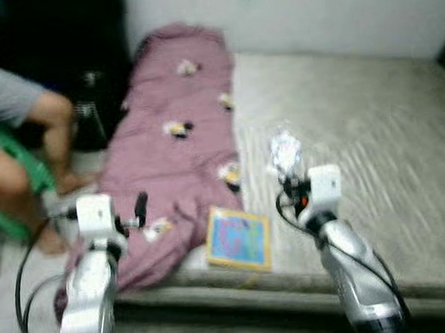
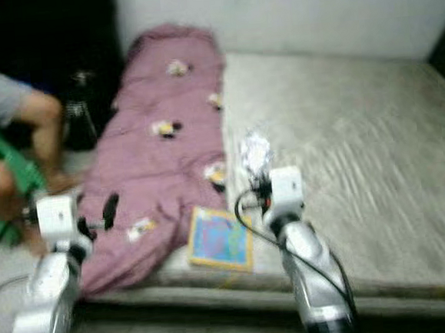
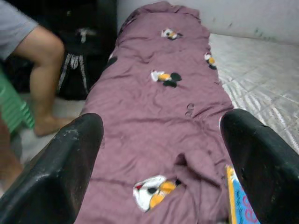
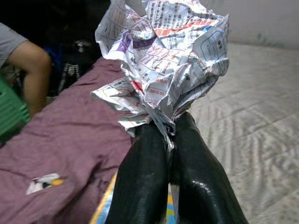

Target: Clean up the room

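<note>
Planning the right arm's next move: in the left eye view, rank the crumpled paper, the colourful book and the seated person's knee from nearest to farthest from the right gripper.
1. Crumpled paper: pinched in the right gripper, held above the mattress.
2. Colourful book: to the gripper's left, at the mattress's near edge beside the purple blanket.
3. Person's knee: far left, past the blanket.

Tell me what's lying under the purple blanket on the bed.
The purple blanket covers the mattress's left strip and droops over its edge. A colourful book lies beside it, not under. Anything beneath is hidden.
</note>
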Controlling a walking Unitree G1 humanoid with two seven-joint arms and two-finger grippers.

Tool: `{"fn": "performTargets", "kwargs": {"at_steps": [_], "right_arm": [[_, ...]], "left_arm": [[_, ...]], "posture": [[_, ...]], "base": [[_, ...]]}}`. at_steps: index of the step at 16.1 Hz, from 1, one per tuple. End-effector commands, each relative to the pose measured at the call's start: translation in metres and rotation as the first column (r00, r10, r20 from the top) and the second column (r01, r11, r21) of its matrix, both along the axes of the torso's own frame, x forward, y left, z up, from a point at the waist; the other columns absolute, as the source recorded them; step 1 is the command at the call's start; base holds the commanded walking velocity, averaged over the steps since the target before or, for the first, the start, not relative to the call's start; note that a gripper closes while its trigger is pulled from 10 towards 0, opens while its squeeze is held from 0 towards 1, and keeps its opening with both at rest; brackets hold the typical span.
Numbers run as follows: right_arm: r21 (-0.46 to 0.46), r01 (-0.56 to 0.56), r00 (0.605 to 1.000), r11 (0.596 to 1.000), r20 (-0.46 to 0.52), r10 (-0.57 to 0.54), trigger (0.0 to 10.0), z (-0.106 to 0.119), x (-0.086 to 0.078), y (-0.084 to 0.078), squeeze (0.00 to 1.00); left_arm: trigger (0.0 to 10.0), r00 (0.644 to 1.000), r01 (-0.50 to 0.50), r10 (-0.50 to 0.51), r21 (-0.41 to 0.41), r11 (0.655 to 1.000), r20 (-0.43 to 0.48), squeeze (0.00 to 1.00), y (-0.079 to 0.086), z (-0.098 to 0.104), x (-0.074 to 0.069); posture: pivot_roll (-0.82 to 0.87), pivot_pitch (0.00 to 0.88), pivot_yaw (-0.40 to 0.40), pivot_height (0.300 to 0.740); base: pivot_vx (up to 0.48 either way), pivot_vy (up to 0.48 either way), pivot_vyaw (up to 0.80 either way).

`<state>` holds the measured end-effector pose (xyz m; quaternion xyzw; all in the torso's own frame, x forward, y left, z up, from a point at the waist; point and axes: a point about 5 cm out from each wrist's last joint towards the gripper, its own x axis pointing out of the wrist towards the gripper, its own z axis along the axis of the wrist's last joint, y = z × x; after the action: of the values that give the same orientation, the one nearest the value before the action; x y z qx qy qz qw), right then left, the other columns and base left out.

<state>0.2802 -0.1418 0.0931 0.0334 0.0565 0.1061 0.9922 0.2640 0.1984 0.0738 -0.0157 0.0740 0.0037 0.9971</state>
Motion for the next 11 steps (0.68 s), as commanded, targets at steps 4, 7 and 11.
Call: {"fn": "performTargets", "kwargs": {"at_steps": [4, 7, 11], "right_arm": [[0.014, 0.015, 1.0, 1.0, 0.013, -0.015, 10.0, 0.0032, 0.0026, -0.0034, 0.0], [0.021, 0.008, 1.0, 1.0, 0.016, -0.009, 10.0, 0.003, 0.0038, -0.0017, 0.0], [0.02, 0.004, 1.0, 1.0, 0.014, -0.005, 10.0, 0.0026, 0.0047, -0.0008, 0.0]], "left_arm": [[10.0, 1.0, -0.001, 0.001, 0.002, 1.0, 0.002, 0.0, 0.0008, 0.002, 0.003], [10.0, 1.0, 0.001, -0.001, 0.004, 1.0, 0.004, 0.0, 0.0001, 0.0023, 0.0041], [10.0, 1.0, -0.005, 0.005, 0.001, 1.0, 0.013, 0.0, 0.0006, 0.0033, 0.0046]], "posture": [[-0.03, 0.0, -0.074, 0.74], [-0.02, 0.0, -0.077, 0.74], [-0.02, 0.0, -0.077, 0.74]], "base": [[0.0, 0.48, 0.0], [0.0, 0.48, 0.0], [0.0, 0.45, 0.0]]}}
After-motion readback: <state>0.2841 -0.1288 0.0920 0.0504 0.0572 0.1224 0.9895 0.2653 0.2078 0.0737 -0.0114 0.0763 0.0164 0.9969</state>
